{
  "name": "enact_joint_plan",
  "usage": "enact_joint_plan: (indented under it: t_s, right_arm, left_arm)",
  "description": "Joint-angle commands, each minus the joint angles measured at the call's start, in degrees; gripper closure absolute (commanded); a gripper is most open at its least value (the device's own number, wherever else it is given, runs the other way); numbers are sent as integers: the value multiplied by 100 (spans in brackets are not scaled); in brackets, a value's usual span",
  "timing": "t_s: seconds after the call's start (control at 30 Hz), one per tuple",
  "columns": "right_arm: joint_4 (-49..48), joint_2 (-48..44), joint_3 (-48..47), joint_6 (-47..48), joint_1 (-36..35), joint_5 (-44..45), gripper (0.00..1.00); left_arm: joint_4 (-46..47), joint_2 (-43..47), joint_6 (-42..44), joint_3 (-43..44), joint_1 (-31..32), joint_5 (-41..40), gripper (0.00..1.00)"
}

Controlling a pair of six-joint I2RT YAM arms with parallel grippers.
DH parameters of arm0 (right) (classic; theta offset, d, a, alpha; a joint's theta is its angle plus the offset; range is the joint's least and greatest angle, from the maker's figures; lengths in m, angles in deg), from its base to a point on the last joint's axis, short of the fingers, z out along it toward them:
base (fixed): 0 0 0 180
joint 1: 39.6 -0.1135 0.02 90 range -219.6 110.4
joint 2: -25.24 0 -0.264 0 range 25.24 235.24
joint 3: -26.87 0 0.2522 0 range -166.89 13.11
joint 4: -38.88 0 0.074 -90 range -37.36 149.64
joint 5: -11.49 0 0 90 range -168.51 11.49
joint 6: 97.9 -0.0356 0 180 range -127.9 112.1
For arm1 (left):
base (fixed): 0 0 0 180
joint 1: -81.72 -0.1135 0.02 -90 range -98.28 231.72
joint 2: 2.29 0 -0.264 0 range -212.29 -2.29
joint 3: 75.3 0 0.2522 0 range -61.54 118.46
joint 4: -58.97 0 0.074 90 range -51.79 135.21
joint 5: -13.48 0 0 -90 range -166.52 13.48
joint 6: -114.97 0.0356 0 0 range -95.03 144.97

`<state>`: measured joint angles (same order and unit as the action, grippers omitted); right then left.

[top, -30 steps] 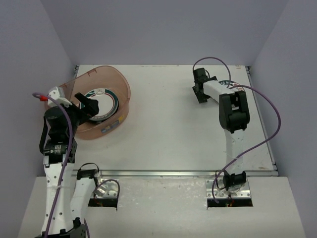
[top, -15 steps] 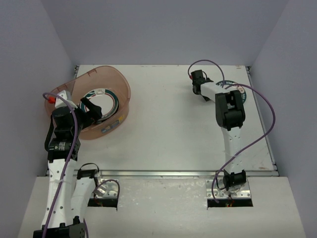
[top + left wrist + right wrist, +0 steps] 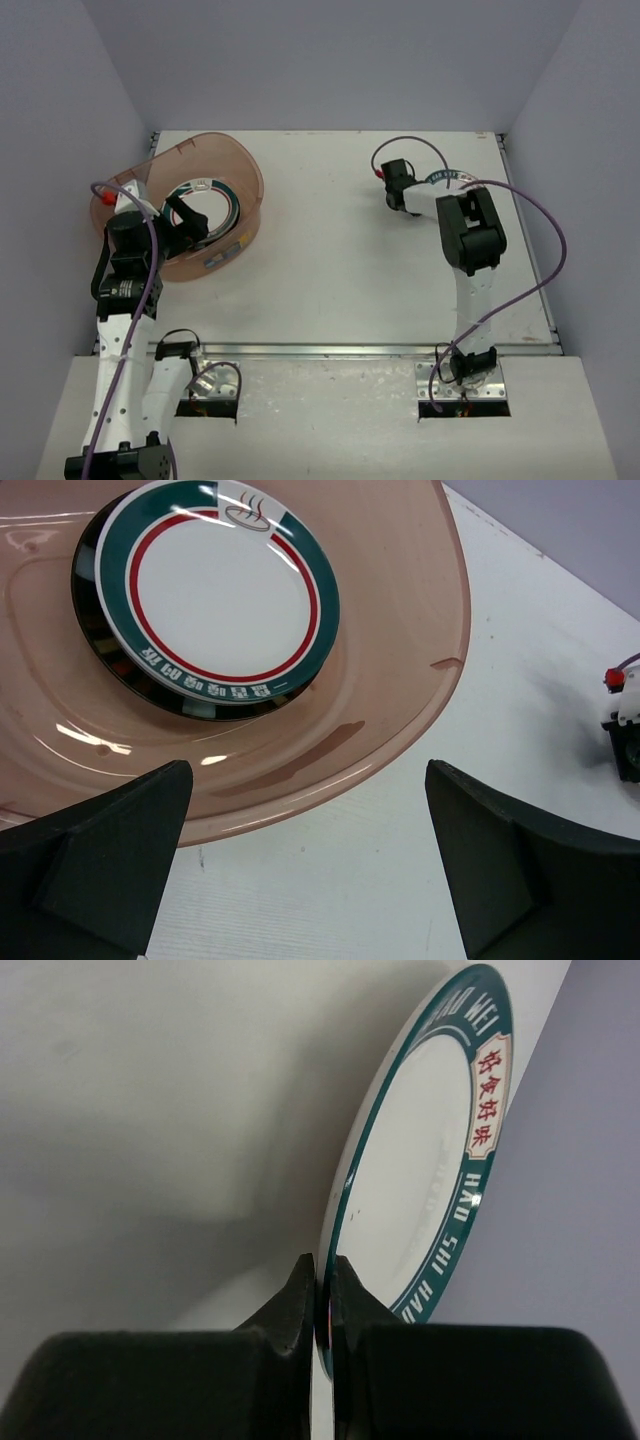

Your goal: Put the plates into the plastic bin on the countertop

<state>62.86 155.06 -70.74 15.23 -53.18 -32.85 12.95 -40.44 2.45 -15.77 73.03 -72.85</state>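
Observation:
The plastic bin (image 3: 240, 160) stands at the back left of the countertop (image 3: 330, 270). It holds a stack of plates (image 3: 220, 590); the top one is white with a teal and red rim. My left gripper (image 3: 310, 870) hangs open just outside the bin's near rim (image 3: 400, 710), with nothing between its fingers. At the back right, my right gripper (image 3: 322, 1295) is shut on the edge of another white, teal-rimmed plate (image 3: 430, 1170), which stands tilted on its rim. From above, only an arc of this plate (image 3: 452, 177) shows behind the right arm.
A metal rail (image 3: 350, 350) runs along the countertop's front edge. Grey walls close in the back and both sides. A purple cable (image 3: 545, 250) loops off the right arm, and my right gripper's body (image 3: 625, 735) shows at the edge of the left wrist view.

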Motion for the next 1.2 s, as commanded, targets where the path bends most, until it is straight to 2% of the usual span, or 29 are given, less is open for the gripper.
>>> enact_joint_plan:
  t_s: [0.0, 0.03, 0.1, 0.23, 0.37, 0.5, 0.57, 0.77, 0.8, 0.83, 0.87, 0.9, 1.0, 1.07, 1.17]
  right_arm:
    - [-1023, -1755, 1098, 563, -850, -643, 100]
    - [-1260, -2072, 1336, 717, -1009, -716, 100]
    - [-1724, -2855, 2000, 1084, -1513, -924, 100]
    - [-2440, -4132, 3111, 2360, -2707, -1405, 100]
    - [-2213, -4925, 3443, 2626, -3773, -2098, 100]
    - [-1867, -5713, 3556, 2573, -4568, -3232, 100]
    - [-1853, -6096, 3680, 2580, -4740, -3731, 100]
    - [-1910, -6273, 3676, 2861, -5424, -3667, 100]
    - [-1925, -6254, 3653, 2908, -5485, -3618, 100]
    - [-1916, -6222, 3614, 2945, -5542, -3580, 100]
    - [-1910, -6196, 3595, 2960, -5577, -3549, 100]
    - [-1910, -6174, 3571, 2980, -5595, -3519, 100]
    - [-1881, -6117, 3507, 3032, -5611, -3426, 100]
    - [-1931, -6109, 3530, 3037, -5603, -3366, 95]
    - [-2402, -6205, 3800, 2935, -5588, -3252, 32]
  left_arm:
    - [178, -226, 25, 393, 25, 664, 0]
    - [196, -319, -13, 438, 25, 1179, 0]
    - [260, -606, -149, 558, 25, 1686, 0]
    - [859, -1169, -627, 570, 31, 3379, 0]
    - [1489, -1473, -1067, 426, 51, 4389, 0]
    - [2240, -1492, -1639, 164, 225, 5108, 0]
    - [2294, -1498, -1702, 119, 326, 5166, 0]
    - [2365, -1593, -1794, -143, 539, 5155, 2]
    - [2365, -1606, -1785, -160, 595, 5110, 5]
    - [2365, -1636, -1760, -187, 639, 5060, 15]
    - [2365, -1671, -1748, -214, 673, 5038, 20]
    - [2360, -1696, -1729, -240, 713, 5033, 35]
    - [2270, -1739, -1633, -236, 737, 4945, 100]
    - [2094, -1737, -1529, -102, 737, 4773, 100]
    - [1733, -1696, -1297, 316, 724, 4209, 100]
